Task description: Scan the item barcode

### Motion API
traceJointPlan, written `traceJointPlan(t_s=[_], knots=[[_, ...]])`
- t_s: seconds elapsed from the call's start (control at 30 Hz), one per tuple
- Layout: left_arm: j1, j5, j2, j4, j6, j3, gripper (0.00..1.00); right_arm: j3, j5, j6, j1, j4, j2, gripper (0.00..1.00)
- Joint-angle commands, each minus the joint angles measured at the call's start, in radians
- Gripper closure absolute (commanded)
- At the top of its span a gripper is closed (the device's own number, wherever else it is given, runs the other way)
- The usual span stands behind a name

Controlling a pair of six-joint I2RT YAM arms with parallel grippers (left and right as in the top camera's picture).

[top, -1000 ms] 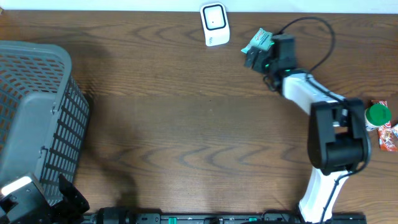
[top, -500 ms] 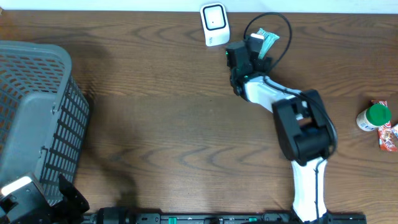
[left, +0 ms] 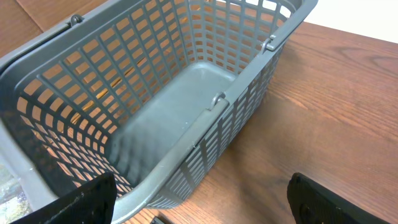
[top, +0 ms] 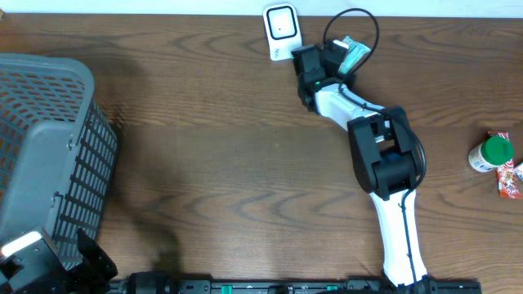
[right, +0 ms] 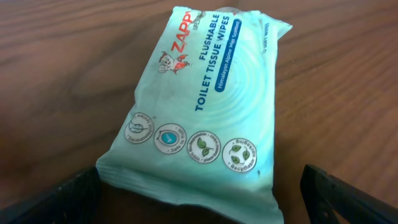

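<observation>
Wipes pack (right: 205, 106), mint green and printed "flushable toilet tissue wipes", lies flat with its printed face up on the brown wooden table (top: 212, 163). A row of four round badges runs along its near end. From above it sits at the far edge of the table, just to the right of the white scanner (top: 282, 31), which stands there with its black-framed white window showing. The right gripper (right: 199, 190) is right at the pack with its jaws spread wide. In the right wrist view the black fingertips show only in the two lower corners, and the pack's near end lies between them. The jaws are not pressed on the pack: there is a clear gap on one side, and on the other the pack's corner sits close to the tip. The right arm (top: 384, 155) reaches up across the table to this spot, and a black cable (top: 351, 13) loops above its wrist. Well away at the right edge stand a green-capped bottle (top: 493, 153) and a red packet (top: 508, 180) just beside it. On the left side sits a grey basket (left: 217, 102) with lattice walls, upright. The left gripper (left: 208, 205) hovers near the basket's rim with its jaws spread apart and nothing between them.
</observation>
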Motion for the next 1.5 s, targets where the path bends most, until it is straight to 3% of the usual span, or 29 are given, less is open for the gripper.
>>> traceJointPlan(t_s=[0.0,0.13,0.23,0.3,0.4,0.5,0.53,0.77,0.8,0.83,0.87,0.9,0.93,1.0,1.03,1.07,1.13,1.17,1.47], knots=[[0.003,-0.003,-0.007,0.000,-0.002,0.003,0.12,-0.006,-0.138,0.103,-0.051,-0.028,0.076,0.01],[0.003,-0.003,-0.007,0.000,-0.002,0.003,0.12,-0.006,-0.192,0.119,-0.083,-0.010,0.088,0.01],[0.003,-0.003,-0.007,0.000,-0.002,0.003,0.12,-0.006,-0.199,0.117,-0.096,-0.010,0.089,0.16],[0.003,-0.003,-0.007,0.000,-0.002,0.003,0.12,-0.006,-0.202,0.093,-0.098,-0.010,0.089,0.34],[0.003,-0.003,-0.007,0.000,-0.002,0.003,0.12,-0.004,-0.204,0.066,-0.097,-0.034,0.084,0.72],[0.003,-0.003,-0.007,0.000,-0.002,0.003,0.12,-0.003,-0.219,0.066,-0.097,-0.085,0.064,0.96],[0.003,-0.003,-0.007,0.000,-0.002,0.003,0.12,-0.003,-0.235,0.066,-0.097,-0.107,0.047,0.99],[0.003,-0.003,-0.007,0.000,-0.002,0.003,0.12,-0.003,-0.348,0.060,-0.098,-0.250,-0.098,0.99],[0.003,-0.003,-0.007,0.000,-0.002,0.003,0.12,-0.003,-0.379,0.030,-0.101,-0.256,-0.119,0.85],[0.003,-0.003,-0.007,0.000,-0.002,0.003,0.12,-0.003,-0.411,-0.013,-0.103,-0.251,-0.135,0.62],[0.003,-0.003,-0.007,0.000,-0.002,0.003,0.12,-0.003,-0.474,-0.092,-0.109,-0.237,-0.151,0.30],[0.003,-0.003,-0.007,0.000,-0.002,0.003,0.12,0.002,-0.536,-0.142,-0.117,-0.240,-0.163,0.10],[0.003,-0.003,-0.007,0.000,-0.002,0.003,0.12,0.013,-0.592,-0.166,-0.129,-0.257,-0.172,0.01],[0.003,-0.003,-0.007,0.000,-0.002,0.003,0.12,0.033,-0.638,-0.166,-0.158,-0.266,-0.180,0.02],[0.003,-0.003,-0.007,0.000,-0.002,0.003,0.12,0.045,-0.650,-0.166,-0.173,-0.256,-0.180,0.14],[0.003,-0.003,-0.007,0.000,-0.002,0.003,0.12,0.054,-0.662,-0.167,-0.188,-0.237,-0.176,0.33],[0.003,-0.003,-0.007,0.000,-0.002,0.003,0.12,0.061,-0.654,-0.190,-0.218,-0.176,-0.171,0.89],[0.003,-0.003,-0.007,0.000,-0.002,0.003,0.12,0.061,-0.638,-0.191,-0.229,-0.145,-0.167,0.98],[0.003,-0.003,-0.007,0.000,-0.002,0.003,0.12,0.062,-0.615,-0.364,-0.260,0.226,-0.040,0.99]])
